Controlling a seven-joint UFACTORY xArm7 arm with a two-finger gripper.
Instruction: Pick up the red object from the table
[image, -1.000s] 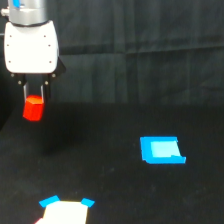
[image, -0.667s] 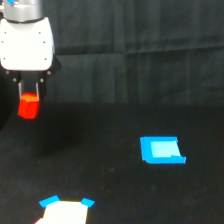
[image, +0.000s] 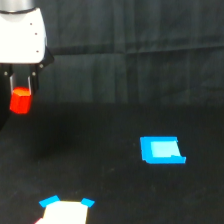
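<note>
The red object (image: 21, 101) is a small red-orange stubby cylinder at the exterior view's left, held up off the black table (image: 115, 175). My gripper (image: 21, 95) hangs from the white arm body (image: 22, 35) and is shut on the red object, its two thin fingers (image: 12, 86) clasping the upper part. The cylinder's lower half pokes out below the fingertips.
A flat blue piece (image: 161, 149) lies on the table toward the exterior view's right. At the bottom edge sits a white sheet (image: 65, 212) with blue corners. A dark draped backdrop (image: 140, 25) rises behind the table.
The gripper has carried the red object up and toward the exterior view's left. The blue piece and white sheet stayed put.
</note>
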